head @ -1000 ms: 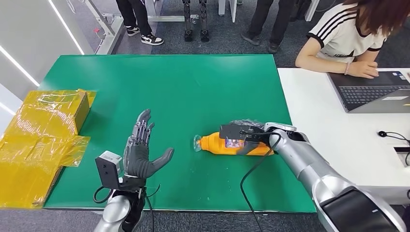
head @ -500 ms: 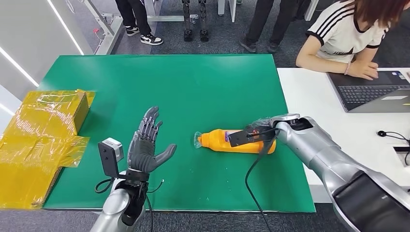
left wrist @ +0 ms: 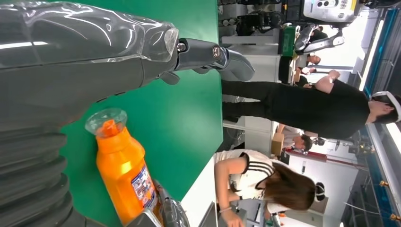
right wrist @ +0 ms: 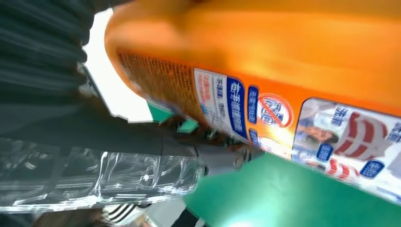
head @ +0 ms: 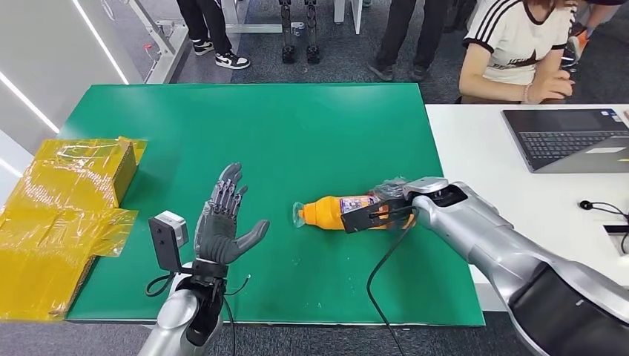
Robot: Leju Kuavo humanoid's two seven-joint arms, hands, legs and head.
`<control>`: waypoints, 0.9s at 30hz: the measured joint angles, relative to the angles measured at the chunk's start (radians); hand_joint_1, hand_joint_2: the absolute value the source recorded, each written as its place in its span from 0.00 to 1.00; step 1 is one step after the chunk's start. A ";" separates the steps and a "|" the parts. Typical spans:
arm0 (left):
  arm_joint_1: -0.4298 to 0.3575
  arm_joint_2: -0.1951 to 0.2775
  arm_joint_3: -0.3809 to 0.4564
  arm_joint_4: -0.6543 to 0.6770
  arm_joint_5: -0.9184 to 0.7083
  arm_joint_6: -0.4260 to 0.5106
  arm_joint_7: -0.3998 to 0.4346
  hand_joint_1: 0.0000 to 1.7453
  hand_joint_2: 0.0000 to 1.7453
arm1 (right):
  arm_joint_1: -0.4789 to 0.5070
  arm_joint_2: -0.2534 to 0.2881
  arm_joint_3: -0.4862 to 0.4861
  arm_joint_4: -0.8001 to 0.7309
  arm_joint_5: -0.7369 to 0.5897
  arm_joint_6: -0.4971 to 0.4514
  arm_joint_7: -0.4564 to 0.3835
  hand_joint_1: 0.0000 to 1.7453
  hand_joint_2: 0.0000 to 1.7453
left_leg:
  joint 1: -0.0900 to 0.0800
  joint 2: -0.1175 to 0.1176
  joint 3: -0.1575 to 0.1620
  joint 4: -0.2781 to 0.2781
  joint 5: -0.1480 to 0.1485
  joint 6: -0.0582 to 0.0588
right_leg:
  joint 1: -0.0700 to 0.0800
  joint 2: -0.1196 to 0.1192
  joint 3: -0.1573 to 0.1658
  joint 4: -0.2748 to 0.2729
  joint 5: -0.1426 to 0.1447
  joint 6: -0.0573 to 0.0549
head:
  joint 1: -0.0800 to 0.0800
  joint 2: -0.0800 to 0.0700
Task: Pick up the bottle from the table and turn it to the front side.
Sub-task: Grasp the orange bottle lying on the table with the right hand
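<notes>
On green table point(head: 297, 126) | right hand point(head: 389, 199) grips bottle point(head: 326, 212) | left hand point(head: 222, 226) spread

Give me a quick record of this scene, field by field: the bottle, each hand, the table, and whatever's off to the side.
bottle: orange bottle, on its side, cap toward the left hand
right hand: right hand grips the bottle's base end
left hand: left hand raised, fingers spread, holding nothing
table: green table
side: yellow wrapped boxes; laptop on white desk
</notes>
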 joint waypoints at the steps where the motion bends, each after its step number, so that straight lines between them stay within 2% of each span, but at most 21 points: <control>1: 0.001 0.000 0.002 0.000 -0.001 0.000 0.000 0.00 1.00 | 0.000 0.001 0.005 0.002 -0.004 -0.005 -0.002 1.00 1.00 | 0.000 0.000 0.000 0.000 0.000 0.000 | 0.000 0.000 0.000 0.000 0.000 0.000 | 0.000 0.000; 6: 0.011 -0.003 0.009 -0.001 -0.013 -0.005 0.000 0.00 1.00 | 0.000 0.012 0.021 0.022 -0.026 -0.044 -0.010 1.00 1.00 | 0.000 0.000 0.001 0.000 0.000 0.000 | 0.000 0.000 0.000 0.000 0.000 0.000 | 0.000 0.000; 17: 0.036 -0.010 0.025 -0.001 -0.036 -0.026 -0.004 0.00 1.00 | 0.065 0.006 0.021 0.067 -0.058 -0.208 -0.051 1.00 1.00 | 0.000 0.001 0.016 -0.001 -0.002 0.001 | 0.001 0.001 0.015 -0.002 -0.002 0.000 | 0.000 0.000; 27: 0.042 -0.010 0.031 -0.001 -0.038 -0.026 -0.007 0.00 1.00 | 0.080 -0.001 0.014 0.068 -0.071 -0.227 -0.059 1.00 1.00 | 0.000 0.001 0.021 -0.001 -0.002 0.001 | 0.001 0.001 0.021 -0.002 -0.002 0.000 | 0.000 0.000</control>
